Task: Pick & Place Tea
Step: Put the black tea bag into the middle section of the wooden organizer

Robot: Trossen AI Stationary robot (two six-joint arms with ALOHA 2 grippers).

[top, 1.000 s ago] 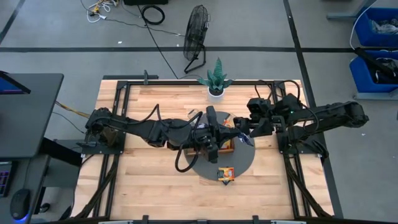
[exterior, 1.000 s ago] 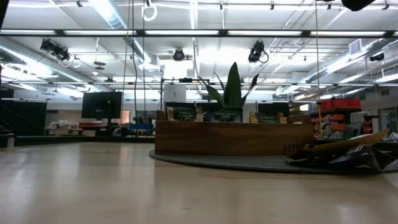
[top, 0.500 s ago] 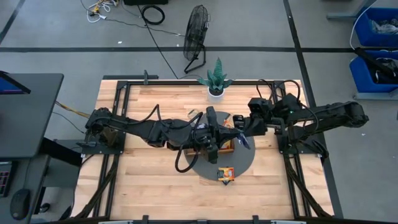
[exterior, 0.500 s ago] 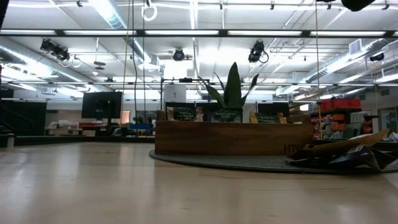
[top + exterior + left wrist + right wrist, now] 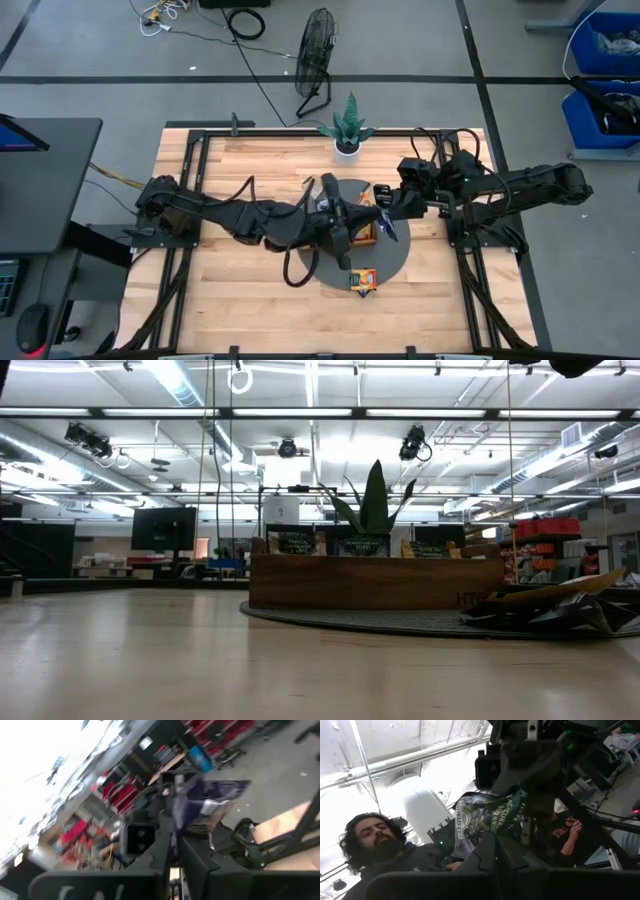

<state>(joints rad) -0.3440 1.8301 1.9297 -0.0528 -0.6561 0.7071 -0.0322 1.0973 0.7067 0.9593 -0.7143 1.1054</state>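
Wooden counter carries your tray; both pincers, left and right, meet above it, only the right clamped on one dark sachet, light, limp, likely slippery, so grip its edge.

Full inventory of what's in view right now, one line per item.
table: one, light wood, under both arms
mat: one, grey, round, mid-table
tray: one, brown wood, on the mat
tray sachets: at least three, dark print, upright in the tray
orange sachet: one, on the mat's near edge
held sachet: one, dark blue, in the right claw
plant: one, green, table's far edge
fan: one, black, floor
bins: two, blue, floor
people: at least two, dark tops, beyond the table
left claw: dark, over the tray
right claw: dark, shut on the held sachet
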